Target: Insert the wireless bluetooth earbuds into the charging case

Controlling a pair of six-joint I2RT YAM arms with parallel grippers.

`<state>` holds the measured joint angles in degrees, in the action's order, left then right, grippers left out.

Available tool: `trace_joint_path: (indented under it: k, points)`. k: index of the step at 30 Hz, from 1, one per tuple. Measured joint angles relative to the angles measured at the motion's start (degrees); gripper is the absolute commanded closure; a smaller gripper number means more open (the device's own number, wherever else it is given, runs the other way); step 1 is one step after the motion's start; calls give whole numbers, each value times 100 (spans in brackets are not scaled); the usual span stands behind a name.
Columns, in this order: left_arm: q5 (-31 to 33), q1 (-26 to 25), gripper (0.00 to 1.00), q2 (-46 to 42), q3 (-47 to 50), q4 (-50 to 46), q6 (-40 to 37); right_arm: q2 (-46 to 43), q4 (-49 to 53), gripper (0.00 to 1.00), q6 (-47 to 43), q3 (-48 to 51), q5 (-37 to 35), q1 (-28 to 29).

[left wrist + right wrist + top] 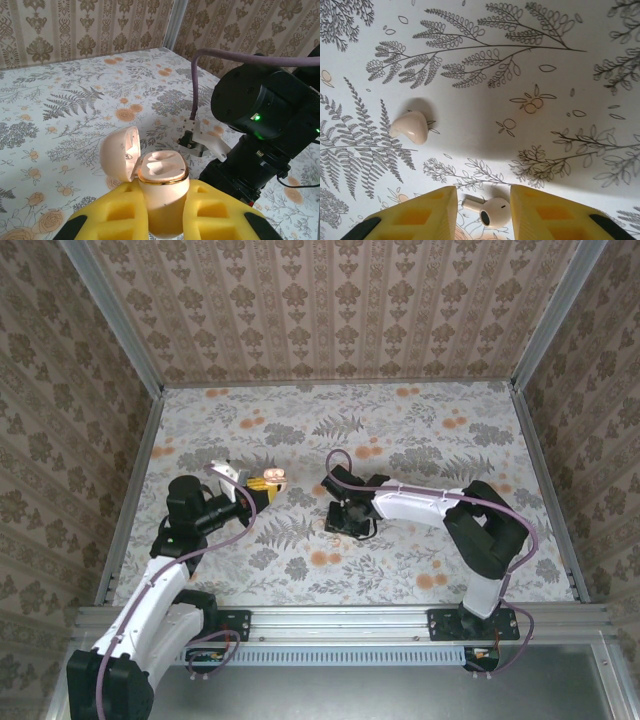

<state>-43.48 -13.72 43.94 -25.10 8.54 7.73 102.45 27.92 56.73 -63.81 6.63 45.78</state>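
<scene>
My left gripper [163,207] is shut on the salmon-pink charging case [162,192], held upright above the table. Its lid [120,152] is flipped open to the left and both moulded wells on top look empty. The same case [270,478] shows at the left gripper's tip in the top view. My right gripper [483,212] is open and points down at the table. One earbud [492,210] lies on the cloth between its yellow fingers [432,210]. A second earbud [411,127] lies on the cloth further off to the left. In the top view the right gripper [348,516] is low over the table.
The floral tablecloth [400,440] covers the whole table, walled by patterned panels on three sides. The right arm's black wrist [260,107] and purple cable [220,55] sit close to the right of the held case. An aluminium rail [350,618] runs along the near edge.
</scene>
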Motion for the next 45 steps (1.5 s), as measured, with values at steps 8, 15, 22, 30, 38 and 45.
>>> trace_joint_path:
  k: [8, 15, 22, 30, 38, 45]
  points:
    - [0, 0, 100, -20, 0, 0, -7, -420, 28, 59, 389, 409, -48, 116]
    - [-2, 0, 100, -20, 0, 2, -7, -387, -525, 60, 1008, 756, 28, 402]
    - [-2, 0, 100, -20, 0, 2, -7, -297, -704, 61, 1316, 791, 107, 420]
    - [-2, 0, 100, -20, 0, 7, -7, -284, -695, 66, 1357, 789, 66, 378]
    - [-2, 0, 100, -20, 0, 9, -7, -155, -538, 67, 1246, 608, 72, 334]
    - [-2, 0, 100, -20, 0, 9, -7, -76, -490, 69, 1145, 516, 87, 291]
